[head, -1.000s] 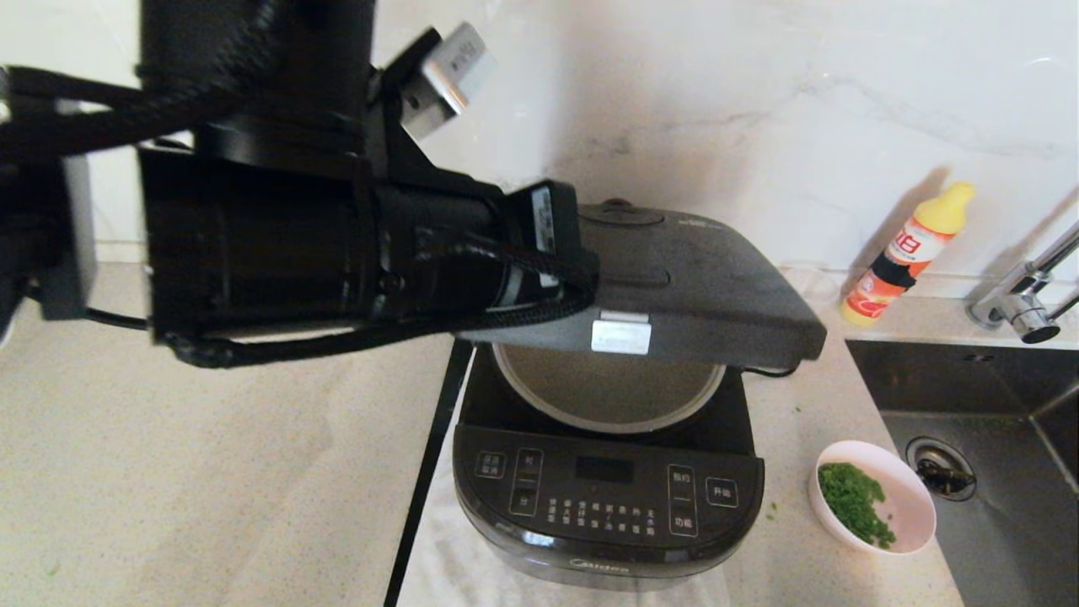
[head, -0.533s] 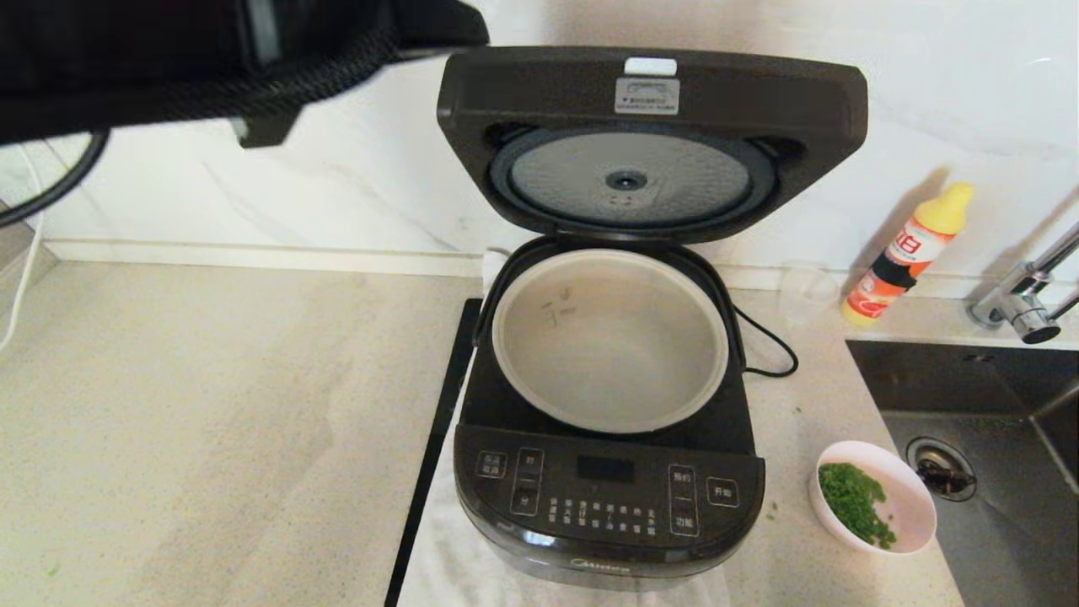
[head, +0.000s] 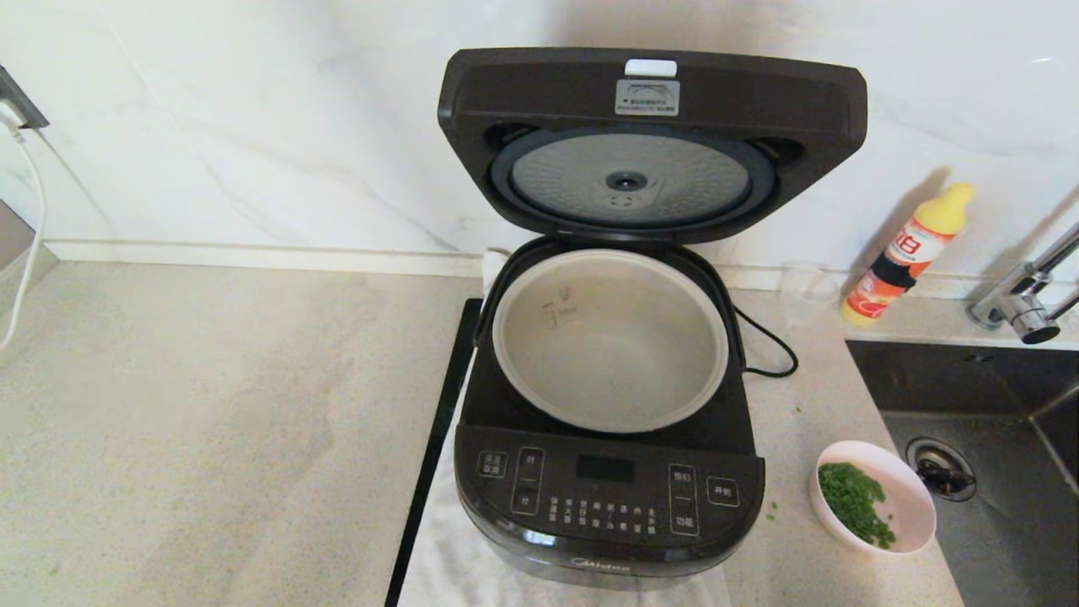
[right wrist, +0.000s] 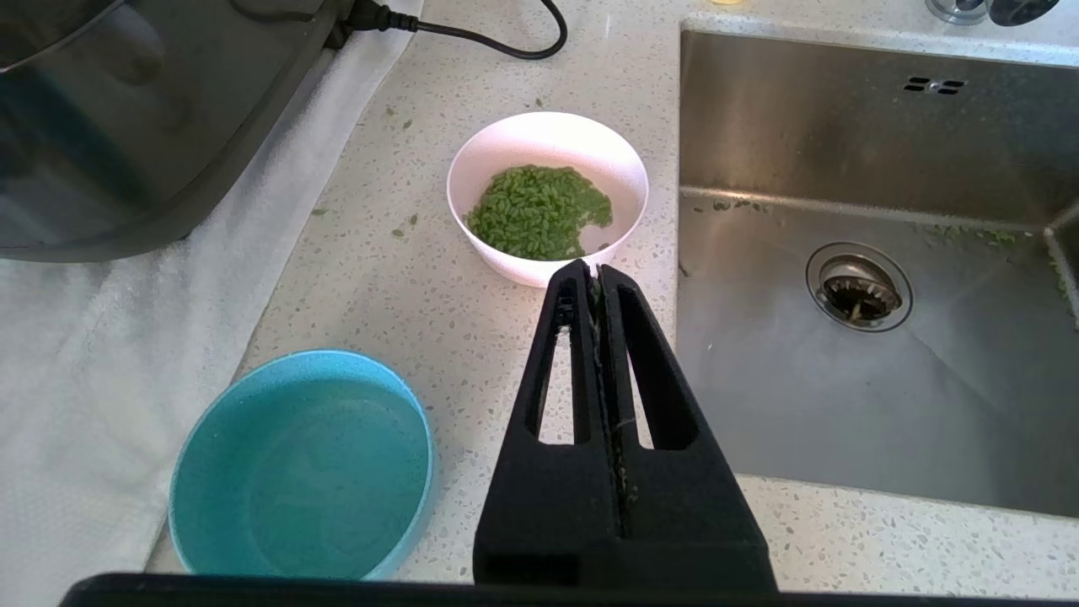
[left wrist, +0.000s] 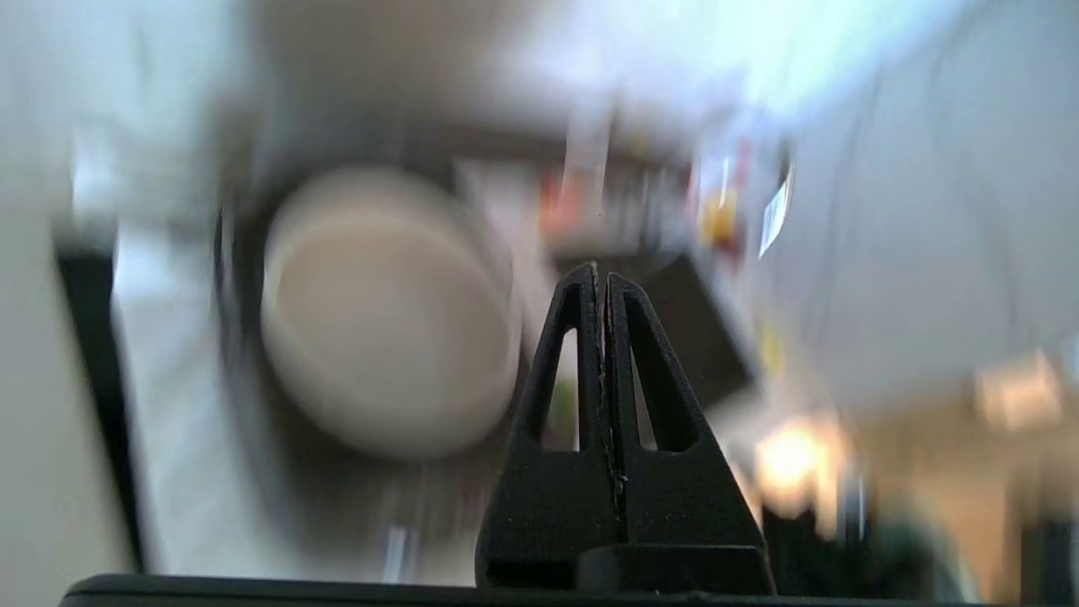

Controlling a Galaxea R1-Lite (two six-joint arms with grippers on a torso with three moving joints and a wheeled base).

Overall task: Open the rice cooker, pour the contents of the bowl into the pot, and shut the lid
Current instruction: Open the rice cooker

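Both your grippers are closed and empty: the left gripper [left wrist: 600, 274] clear of the open pot [head: 609, 337], the right gripper [right wrist: 590, 271] just beside the bowl [right wrist: 548, 194]

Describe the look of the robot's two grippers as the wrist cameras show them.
Both look alike. The left gripper and the right gripper each have two matte black, tapering fingers with long triangular cut-outs, rising from a broad black base. No markings or cables show.

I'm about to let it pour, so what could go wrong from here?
The white bowl sits beside the sink, so a nudge could tip the green grains in. A blue bowl of water stands nearby and could be taken instead. The right gripper is shut and must open first.
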